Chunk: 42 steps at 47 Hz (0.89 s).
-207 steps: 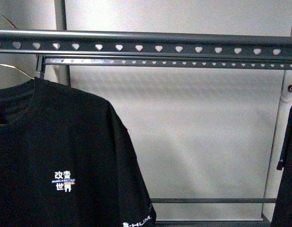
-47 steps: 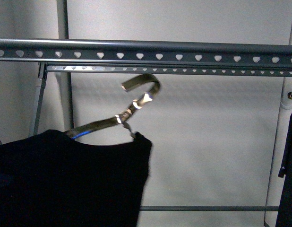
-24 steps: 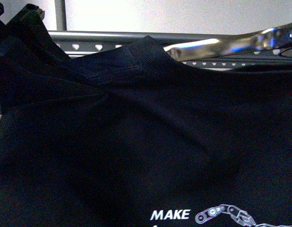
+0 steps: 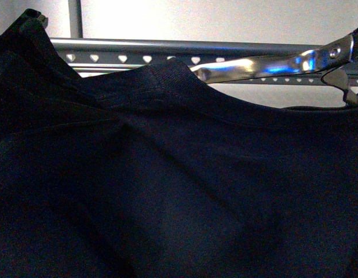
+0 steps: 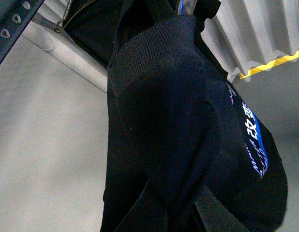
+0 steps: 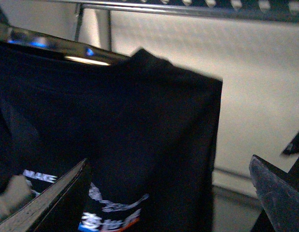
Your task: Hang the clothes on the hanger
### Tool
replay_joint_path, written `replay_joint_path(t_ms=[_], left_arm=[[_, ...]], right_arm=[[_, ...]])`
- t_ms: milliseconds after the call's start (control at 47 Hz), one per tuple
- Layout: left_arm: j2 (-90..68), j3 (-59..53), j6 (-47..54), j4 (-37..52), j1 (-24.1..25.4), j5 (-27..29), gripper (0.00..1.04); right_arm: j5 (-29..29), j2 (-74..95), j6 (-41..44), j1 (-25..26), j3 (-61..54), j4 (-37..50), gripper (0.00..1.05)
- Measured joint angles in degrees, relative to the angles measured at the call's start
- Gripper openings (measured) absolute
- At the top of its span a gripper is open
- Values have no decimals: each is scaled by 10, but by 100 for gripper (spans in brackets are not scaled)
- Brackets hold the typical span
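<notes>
The clothes [image 4: 185, 185], a black T-shirt, fill most of the front view, with the ribbed collar [image 4: 167, 72] raised just in front of a grey rail with heart-shaped holes. A shiny chrome bar [image 4: 266, 65] sticks out of the neck toward the right. My left gripper [image 5: 173, 212] is shut on a fold of the clothes [image 5: 178, 121], below the collar; the chest print [image 5: 253, 140] shows beside it. My right gripper [image 6: 166, 198] is open, and the shirt's side edge [image 6: 207, 145] and print [image 6: 111, 212] hang between its fingers [image 6: 52, 198].
A grey upright post [image 4: 75, 17] and a pale wall panel [image 4: 225, 20] stand behind the rail. The rail also crosses the right wrist view [image 6: 212, 6] and a corner of the left wrist view [image 5: 9, 19]. A yellow strip runs along the edge of a white ribbed panel.
Over the last several seconds the shirt swung up close to the front camera. Since half a second ago it has sunk slightly, its white MAKE print has dropped out of view, and more of the chrome bar shows.
</notes>
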<state>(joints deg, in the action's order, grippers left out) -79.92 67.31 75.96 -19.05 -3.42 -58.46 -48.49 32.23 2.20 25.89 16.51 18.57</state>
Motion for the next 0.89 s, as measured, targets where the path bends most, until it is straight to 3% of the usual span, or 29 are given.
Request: replay_joint_path(t_ms=[64,128,213,277,404,574,894], left_arm=[[0,0,0,0,0,2,4],[0,0,0,0,0,4,4],[0,0,0,0,0,5,4],[0,0,0,0,0,5,4],[0,0,0,0,0,4,4],[0,0,-1,0,3,14,4],[0,-1,-10,0,4,7,4]], right_arm=[[-35,89,163,-24,57,6,97],[-57,162,323,-49,110,-61,97],[-12,258,552,-92,185,-170,97],[27,309,656,-124,231,-189,97],[67,363,717,-166,292,-185,97],[114,431,734,-203,365,-172,97],[144,501,707,-210,459,-167,97]])
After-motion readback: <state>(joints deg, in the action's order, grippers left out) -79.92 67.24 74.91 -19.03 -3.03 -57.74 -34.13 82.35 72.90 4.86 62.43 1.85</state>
